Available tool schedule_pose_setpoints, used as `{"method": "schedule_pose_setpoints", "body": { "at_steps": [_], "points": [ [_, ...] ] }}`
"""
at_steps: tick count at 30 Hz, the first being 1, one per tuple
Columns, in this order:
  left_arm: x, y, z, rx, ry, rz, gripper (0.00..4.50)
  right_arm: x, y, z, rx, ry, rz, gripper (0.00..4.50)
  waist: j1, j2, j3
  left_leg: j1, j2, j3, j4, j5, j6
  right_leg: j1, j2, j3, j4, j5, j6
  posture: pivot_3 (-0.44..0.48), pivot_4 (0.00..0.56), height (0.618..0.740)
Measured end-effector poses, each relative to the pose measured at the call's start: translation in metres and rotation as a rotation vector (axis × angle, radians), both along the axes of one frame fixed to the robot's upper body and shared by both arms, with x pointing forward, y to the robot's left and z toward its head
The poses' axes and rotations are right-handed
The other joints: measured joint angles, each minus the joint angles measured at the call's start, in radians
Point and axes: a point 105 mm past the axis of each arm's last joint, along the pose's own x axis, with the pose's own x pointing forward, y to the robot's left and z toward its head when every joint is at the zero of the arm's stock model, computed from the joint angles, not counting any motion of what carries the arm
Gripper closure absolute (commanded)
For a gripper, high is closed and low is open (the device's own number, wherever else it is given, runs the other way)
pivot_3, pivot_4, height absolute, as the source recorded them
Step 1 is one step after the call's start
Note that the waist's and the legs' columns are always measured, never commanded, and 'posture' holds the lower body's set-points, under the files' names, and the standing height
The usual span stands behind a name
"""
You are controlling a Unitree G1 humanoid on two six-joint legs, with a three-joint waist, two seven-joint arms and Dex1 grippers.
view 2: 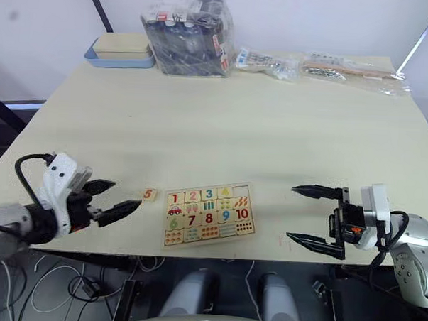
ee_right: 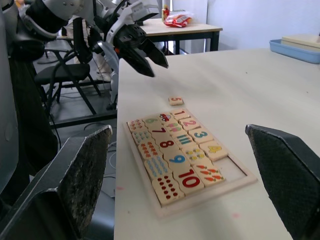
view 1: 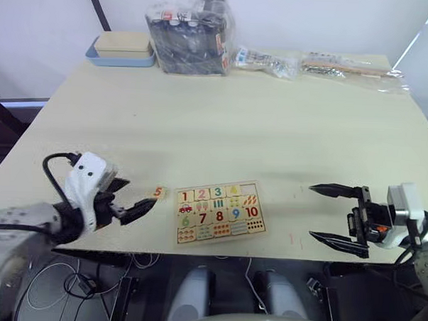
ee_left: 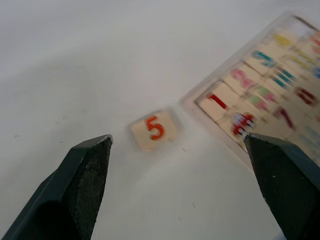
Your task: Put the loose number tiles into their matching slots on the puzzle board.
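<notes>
Pale table (view 1: 222, 125): the tile marked 5 (view 1: 157, 193) lies loose just left of your puzzle board (view 1: 220, 211). Your left gripper (view 1: 130, 202), near that tile, and right gripper (view 1: 336, 214), well apart, gape empty.

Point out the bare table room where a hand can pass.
Widest: between the board and the bags at the far edge. Also bare between board and right gripper. Tight: the 5 tile sits between left gripper and board.
</notes>
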Motion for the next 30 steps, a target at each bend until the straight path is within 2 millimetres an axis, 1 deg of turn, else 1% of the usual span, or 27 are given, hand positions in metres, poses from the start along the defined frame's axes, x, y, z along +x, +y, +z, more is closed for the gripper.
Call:
{"method": "schedule_pose_setpoints", "body": {
  "at_steps": [1, 3, 4, 5, 6, 7, 9, 11, 13, 14, 15, 17, 18, 19, 20, 22, 24, 27, 29, 30],
  "points": [
    [0.000, 0.001, 0.001, -0.001, 0.000, -0.014, 0.06, 0.000, 0.000, 0.000, 0.001, -0.002, 0.001, 0.00, 0.000, 0.000, 0.000, 0.000, 0.000, 0.000, 0.000, 0.000, 0.000, 0.000, 0.000, 0.000, 0.000, 0.000, 0.000, 0.000, 0.150, 0.740],
    [0.003, 0.010, 0.009, -0.004, -0.016, -0.110, 0.06, 0.002, 0.001, 0.004, 0.005, -0.015, 0.005, 0.00, 0.001, 0.000, 0.000, -0.001, 0.000, 0.000, -0.001, 0.000, 0.000, -0.002, -0.003, -0.003, -0.001, 0.000, 0.000, 0.000, 0.150, 0.740],
    [0.003, 0.010, 0.009, -0.002, -0.017, -0.116, 0.06, 0.002, 0.001, 0.004, 0.005, -0.016, 0.005, 0.00, 0.001, 0.000, 0.000, -0.001, 0.000, 0.001, -0.001, 0.000, 0.000, -0.002, -0.004, -0.003, -0.001, 0.000, 0.000, 0.000, 0.150, 0.740],
    [0.000, 0.020, 0.014, -0.003, 0.010, -0.266, 0.06, 0.002, 0.001, 0.004, 0.008, -0.014, 0.000, 0.00, -0.001, -0.001, 0.000, -0.001, 0.000, 0.005, -0.004, 0.000, 0.000, -0.004, -0.009, -0.008, -0.001, 0.000, 0.000, 0.000, 0.150, 0.740],
    [-0.001, 0.022, 0.015, -0.006, 0.017, -0.287, 0.06, 0.002, 0.001, 0.005, 0.008, -0.014, 0.000, 0.00, -0.002, -0.001, 0.000, -0.001, 0.000, 0.006, -0.006, 0.000, 0.000, -0.004, -0.009, -0.009, -0.001, 0.000, 0.000, 0.000, 0.150, 0.740],
    [0.000, 0.025, 0.017, -0.007, 0.027, -0.369, 0.06, 0.001, 0.000, 0.004, 0.006, -0.007, -0.002, 0.00, -0.001, 0.000, 0.000, -0.002, 0.000, 0.007, -0.008, 0.000, 0.000, -0.005, -0.009, -0.009, -0.002, 0.000, 0.000, 0.000, 0.150, 0.740],
    [0.004, 0.032, 0.019, 0.014, 0.040, -0.449, 0.06, 0.000, 0.000, 0.006, -0.001, -0.012, 0.001, 0.00, 0.001, 0.000, 0.000, -0.003, 0.001, 0.006, -0.009, 0.000, 0.000, -0.006, -0.007, -0.011, -0.004, 0.000, 0.000, 0.000, 0.150, 0.740],
    [0.009, 0.035, 0.018, 0.028, 0.031, -0.517, 0.06, -0.002, 0.000, 0.008, -0.010, -0.019, 0.003, 0.00, -0.001, 0.001, 0.000, -0.003, 0.001, 0.007, -0.009, 0.000, 0.000, -0.006, -0.005, -0.011, -0.004, 0.000, 0.000, 0.000, 0.150, 0.740],
    [0.017, 0.035, 0.011, 0.055, 0.024, -0.579, 0.06, -0.005, 0.000, 0.010, -0.015, -0.019, 0.002, 0.00, -0.002, 0.000, 0.000, -0.004, 0.001, 0.008, -0.009, 0.000, 0.001, -0.006, -0.003, -0.011, -0.005, 0.000, 0.000, 0.000, 0.150, 0.740],
    [0.023, 0.037, 0.003, 0.075, 0.022, -0.600, 0.06, -0.007, -0.001, 0.010, -0.026, -0.016, 0.001, 0.00, -0.002, 0.000, 0.000, -0.004, 0.001, 0.008, -0.009, -0.001, 0.001, -0.006, -0.003, -0.010, -0.005, 0.000, 0.000, 0.000, 0.150, 0.740],
    [0.026, 0.038, -0.003, 0.086, 0.022, -0.608, 0.06, -0.008, -0.001, 0.011, -0.029, -0.018, 0.002, 0.00, -0.002, 0.000, 0.000, -0.004, 0.000, 0.008, -0.009, -0.001, 0.001, -0.006, -0.003, -0.010, -0.005, 0.000, 0.001, 0.000, 0.150, 0.740],
    [0.034, 0.038, -0.022, 0.094, 0.040, -0.640, 0.06, -0.010, -0.001, 0.014, -0.029, -0.023, 0.001, 0.00, -0.002, -0.001, 0.000, -0.004, 0.001, 0.008, -0.008, -0.001, 0.002, -0.006, -0.002, -0.010, -0.005, 0.000, 0.001, 0.000, 0.150, 0.740],
    [0.035, 0.037, -0.028, 0.092, 0.047, -0.649, 0.06, -0.011, -0.001, 0.015, -0.029, -0.023, 0.000, 0.00, -0.003, -0.003, 0.000, -0.004, 0.001, 0.009, -0.008, -0.001, 0.002, -0.006, -0.001, -0.010, -0.005, 0.001, 0.001, 0.000, 0.150, 0.740],
    [0.036, 0.037, -0.032, 0.094, 0.050, -0.659, 0.06, -0.011, -0.001, 0.015, -0.031, -0.021, -0.001, 0.00, -0.003, -0.003, 0.000, -0.004, 0.001, 0.008, -0.008, -0.001, 0.002, -0.006, -0.001, -0.010, -0.004, 0.001, 0.001, 0.000, 0.150, 0.740],
    [0.042, 0.035, -0.037, 0.109, 0.045, -0.678, 0.06, -0.011, -0.002, 0.015, -0.032, -0.021, -0.004, 0.00, -0.002, -0.003, 0.000, -0.004, 0.001, 0.008, -0.007, -0.001, 0.002, -0.006, -0.001, -0.010, -0.004, 0.001, 0.002, 0.000, 0.150, 0.740],
    [0.047, 0.034, -0.040, 0.117, 0.032, -0.690, 0.06, -0.012, -0.002, 0.015, -0.033, -0.022, -0.004, 0.00, -0.002, -0.004, 0.000, -0.003, 0.001, 0.008, -0.007, -0.001, 0.002, -0.006, 0.000, -0.010, -0.003, 0.003, 0.005, 0.000, 0.150, 0.740],
    [0.057, 0.032, -0.044, 0.121, 0.007, -0.694, 0.06, -0.012, -0.001, 0.016, -0.034, -0.025, -0.006, 0.00, -0.001, -0.004, 0.000, -0.003, 0.001, 0.008, -0.005, 0.000, 0.002, -0.005, 0.000, -0.010, -0.001, 0.003, 0.005, 0.000, 0.150, 0.740],
    [0.061, 0.033, -0.052, 0.137, 0.010, -0.702, 0.06, -0.014, -0.001, 0.015, -0.033, -0.020, -0.014, 0.00, -0.004, -0.004, -0.001, -0.003, 0.001, 0.008, -0.005, -0.001, 0.002, -0.005, 0.000, -0.009, -0.001, 0.003, 0.005, 0.000, 0.150, 0.740],
    [0.063, 0.034, -0.054, 0.145, 0.010, -0.705, 0.55, -0.015, -0.002, 0.015, -0.035, -0.017, -0.021, 0.00, -0.004, -0.004, -0.001, -0.003, 0.001, 0.008, -0.005, -0.001, 0.002, -0.005, 0.000, -0.009, -0.001, 0.003, 0.005, 0.000, 0.150, 0.740],
    [0.063, 0.034, -0.055, 0.146, 0.010, -0.705, 0.69, -0.015, -0.002, 0.015, -0.036, -0.017, -0.022, 0.00, -0.003, -0.004, -0.001, -0.003, 0.001, 0.008, -0.005, -0.001, 0.002, -0.005, 0.000, -0.009, -0.001, 0.003, 0.005, 0.000, 0.150, 0.740]
  ]
}}
